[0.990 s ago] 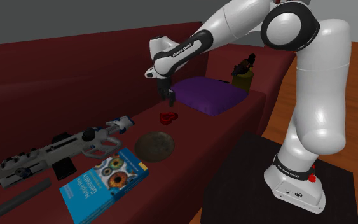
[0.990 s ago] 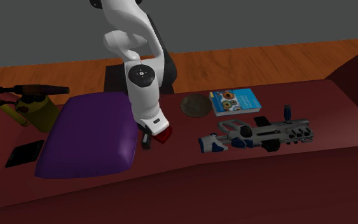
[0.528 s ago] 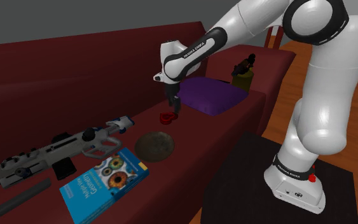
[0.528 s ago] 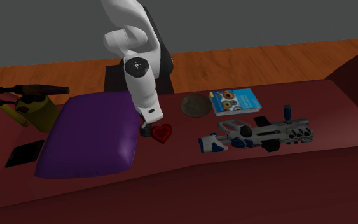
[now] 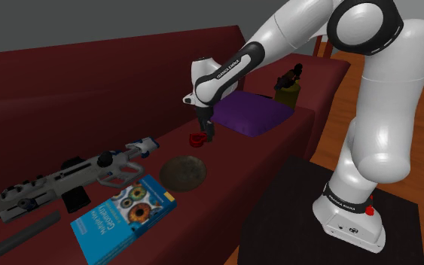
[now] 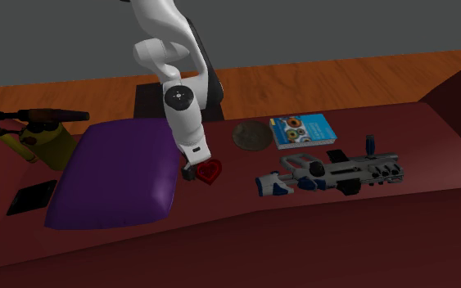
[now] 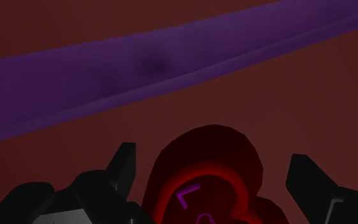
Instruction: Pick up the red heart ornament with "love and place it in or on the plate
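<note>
We see the heart ornament [image 7: 204,167] cut off by the wrist view's edge, its lettering [image 7: 185,196] hidden past L

I log the shoulder camera beside the stand [image 5: 278,218], lower right, looking left along the sofa seat [image 5: 225,159]. Second exterior faces back across it, sharing the purple cushion [image 5: 249,113]; wrist camera sits close over the heart ornament [image 7: 209,172].

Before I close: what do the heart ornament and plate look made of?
Heart ornament: smooth dark red with a brighter red inner rim and purple lettering; plastic or glazed ceramic, cannot tell which. Plate: dull, mottled grey-brown, matte; looks like stone or earthenware, uncertain.
</note>
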Robot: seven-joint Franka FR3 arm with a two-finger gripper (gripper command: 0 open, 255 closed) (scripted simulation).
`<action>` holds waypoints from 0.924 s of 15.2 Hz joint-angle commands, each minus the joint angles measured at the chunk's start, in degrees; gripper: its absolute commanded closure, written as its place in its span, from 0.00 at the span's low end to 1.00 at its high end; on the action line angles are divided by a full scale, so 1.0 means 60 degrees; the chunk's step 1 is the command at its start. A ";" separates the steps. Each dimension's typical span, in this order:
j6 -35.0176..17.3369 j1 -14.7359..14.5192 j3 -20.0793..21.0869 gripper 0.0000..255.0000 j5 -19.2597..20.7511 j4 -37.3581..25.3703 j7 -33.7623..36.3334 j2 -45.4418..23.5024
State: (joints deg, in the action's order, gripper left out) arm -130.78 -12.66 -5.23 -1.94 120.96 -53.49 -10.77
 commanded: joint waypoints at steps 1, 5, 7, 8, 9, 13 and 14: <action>-0.0024 0.0002 -0.0001 0.00 -0.0002 0.0013 -0.0004 -0.0007; -0.0022 0.0002 -0.0001 0.00 -0.0002 0.0012 -0.0003 -0.0006; -0.0022 0.0002 -0.0001 1.00 -0.0002 0.0012 -0.0003 -0.0006; -0.0022 0.0001 0.0000 1.00 -0.0002 0.0012 -0.0001 -0.0006; -0.0022 0.0000 0.0000 1.00 -0.0001 0.0013 -0.0001 -0.0006; -0.0025 0.0001 0.0000 1.00 -0.0002 0.0011 -0.0001 -0.0011; -0.0024 0.0000 0.0000 1.00 -0.0002 0.0013 -0.0001 -0.0008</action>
State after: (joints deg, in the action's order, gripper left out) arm -130.92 -12.63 -5.26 -1.93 121.02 -53.49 -10.79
